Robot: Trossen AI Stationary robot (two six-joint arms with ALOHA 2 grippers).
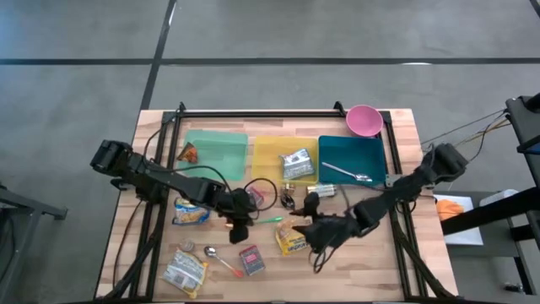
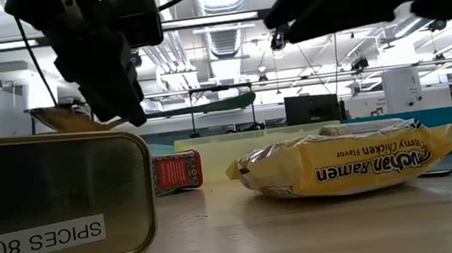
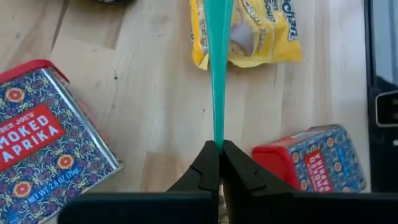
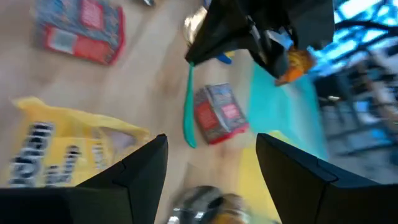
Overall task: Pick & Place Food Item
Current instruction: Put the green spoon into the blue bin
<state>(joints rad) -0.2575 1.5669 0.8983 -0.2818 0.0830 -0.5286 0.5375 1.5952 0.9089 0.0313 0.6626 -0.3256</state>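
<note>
A yellow ramen packet [image 1: 289,241] lies flat on the wooden table, right of centre. My right gripper [image 1: 310,236] hovers open just above and beside it, touching nothing; the packet lies to one side of its two fingers [image 4: 146,171]. My left gripper [image 1: 250,218], left of the packet, is shut on a thin green plastic utensil [image 1: 272,219]. A red spice tin [image 1: 251,260] lies flat near the front edge. A second patterned tin [image 3: 43,140] shows in the left wrist view. My left gripper pinches one end of the green utensil's handle [image 3: 218,134] between its two fingertips, which lie across the handle. The fingers slant downward. The rest of the utensil [image 4: 188,106] sticks out beyond them toward the ramen packet; whether its far tip touches the table I cannot tell.
Green [image 1: 217,152], yellow [image 1: 268,156] and teal [image 1: 353,156] trays line the far side, with a pink bowl [image 1: 364,120] behind. Snack bags lie at the left [image 1: 191,211] and the near left [image 1: 186,270]. A spoon [image 1: 221,260] lies by the red tin.
</note>
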